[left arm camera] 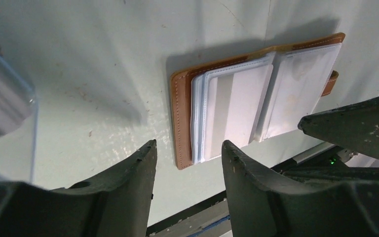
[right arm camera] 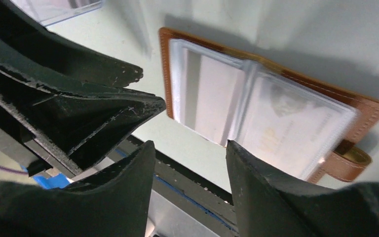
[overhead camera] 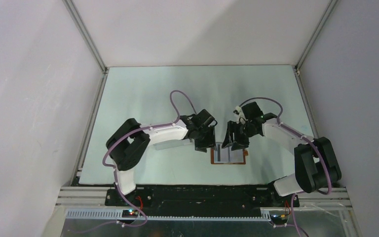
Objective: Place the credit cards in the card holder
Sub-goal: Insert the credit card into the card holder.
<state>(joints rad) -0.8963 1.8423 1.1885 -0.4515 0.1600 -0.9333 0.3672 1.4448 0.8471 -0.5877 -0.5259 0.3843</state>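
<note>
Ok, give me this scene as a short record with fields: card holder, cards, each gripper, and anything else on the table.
card holder: lying open on the table, clear sleeves facing up
credit cards: a striped card in one sleeve, another in the sleeve beside it
left gripper: open, empty, above the holder's edge
right gripper: open, empty, above the holder
clear plastic container: beside the holder on the left arm's side, contents too blurred to tell
</note>
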